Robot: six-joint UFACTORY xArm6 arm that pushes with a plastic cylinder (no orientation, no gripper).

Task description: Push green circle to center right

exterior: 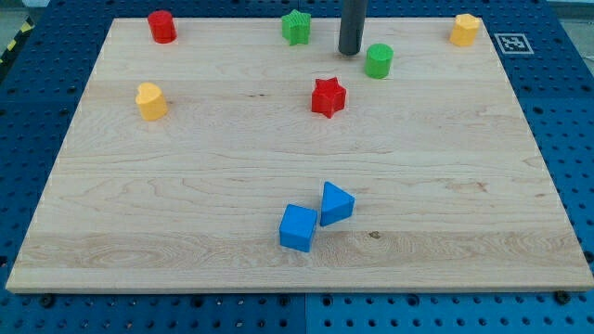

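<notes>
The green circle (379, 60) is a short green cylinder standing near the view's top, right of the middle. My tip (349, 52) is the lower end of the dark rod and rests on the board just left of the green circle, with a small gap between them. A green star (296, 27) stands left of the rod at the view's top. A red star (328, 96) stands below and left of the green circle.
A red cylinder (162, 26) stands at the top left and a yellow block (465, 30) at the top right. Another yellow block (150, 101) is at the left. A blue cube (298, 227) and a blue triangle (336, 203) touch near the bottom middle. The wooden board (464, 186) lies on a blue perforated table.
</notes>
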